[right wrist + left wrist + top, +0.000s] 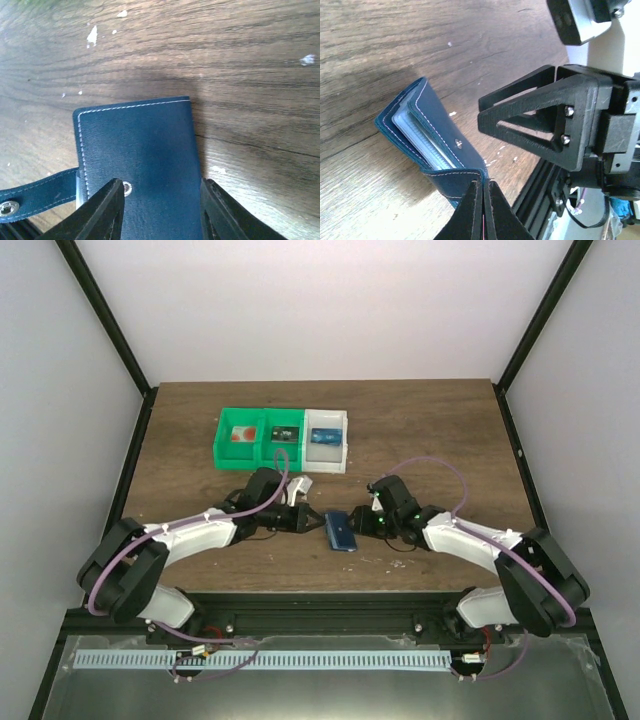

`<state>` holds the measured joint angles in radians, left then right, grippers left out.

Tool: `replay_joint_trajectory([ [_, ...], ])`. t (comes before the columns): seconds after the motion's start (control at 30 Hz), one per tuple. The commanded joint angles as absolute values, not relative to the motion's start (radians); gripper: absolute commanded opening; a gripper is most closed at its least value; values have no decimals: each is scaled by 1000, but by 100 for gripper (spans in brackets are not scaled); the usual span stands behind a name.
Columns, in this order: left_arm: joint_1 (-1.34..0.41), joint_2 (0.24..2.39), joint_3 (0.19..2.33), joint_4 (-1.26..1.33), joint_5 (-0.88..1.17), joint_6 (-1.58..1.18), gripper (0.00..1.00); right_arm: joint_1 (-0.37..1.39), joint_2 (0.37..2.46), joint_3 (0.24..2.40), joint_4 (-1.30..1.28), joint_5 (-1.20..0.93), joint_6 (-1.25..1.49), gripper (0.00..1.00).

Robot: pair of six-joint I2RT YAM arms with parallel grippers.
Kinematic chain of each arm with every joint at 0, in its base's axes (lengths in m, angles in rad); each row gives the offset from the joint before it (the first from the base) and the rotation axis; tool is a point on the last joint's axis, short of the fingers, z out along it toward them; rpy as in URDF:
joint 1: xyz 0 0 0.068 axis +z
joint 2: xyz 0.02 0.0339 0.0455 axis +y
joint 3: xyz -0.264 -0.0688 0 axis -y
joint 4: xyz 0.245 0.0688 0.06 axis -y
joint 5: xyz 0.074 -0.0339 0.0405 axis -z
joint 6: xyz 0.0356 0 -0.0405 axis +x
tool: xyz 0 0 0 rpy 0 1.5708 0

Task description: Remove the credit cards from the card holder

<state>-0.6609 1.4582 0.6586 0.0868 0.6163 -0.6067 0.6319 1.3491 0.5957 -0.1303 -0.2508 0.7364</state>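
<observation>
The card holder (341, 530), dark navy with white stitching, is held up between my two grippers. In the left wrist view it gapes slightly (436, 131), showing pale blue pocket edges; no card shows inside. My left gripper (484, 186) is shut on the holder's strap, at its near corner; it also shows in the top view (312, 521). My right gripper (161, 186) is open just over the holder's cover (140, 150), one finger by the snap, the other at its right edge. One whitish-pink credit card (240, 435) with a red spot lies in the left green bin.
A green two-part bin (262, 445) and a white bin (328, 445) stand in a row behind the grippers, the latter two compartments holding dark and blue items. The holder's strap with its snap (10, 206) trails left. White specks dot the wood.
</observation>
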Motion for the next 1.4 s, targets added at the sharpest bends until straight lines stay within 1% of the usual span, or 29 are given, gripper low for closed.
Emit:
replay_joint_trajectory([
  [0.0, -660, 1422, 658, 158, 660, -642, 0, 640, 1316, 642, -151, -313, 716, 44],
  [0.17, -660, 1407, 666, 162, 665, -647, 0, 642, 1325, 661, -150, -345, 708, 51],
  [0.43, -659, 1407, 656, 161, 667, -647, 0, 643, 1347, 679, -157, -354, 693, 53],
  [0.7, -661, 1411, 663, 160, 673, -644, 0, 650, 1371, 697, -183, -352, 675, 58],
  [0.83, -661, 1413, 678, 148, 674, -636, 0, 652, 1390, 708, -206, -324, 660, 58],
  [1.07, -660, 1407, 673, 146, 664, -635, 0, 652, 1412, 706, -220, -294, 639, 52],
  [1.27, -660, 1386, 674, 121, 647, -621, 0, 652, 1445, 721, -247, -274, 606, 54],
  [1.37, -660, 1374, 672, 103, 632, -610, 0, 652, 1457, 738, -277, -241, 599, 51],
])
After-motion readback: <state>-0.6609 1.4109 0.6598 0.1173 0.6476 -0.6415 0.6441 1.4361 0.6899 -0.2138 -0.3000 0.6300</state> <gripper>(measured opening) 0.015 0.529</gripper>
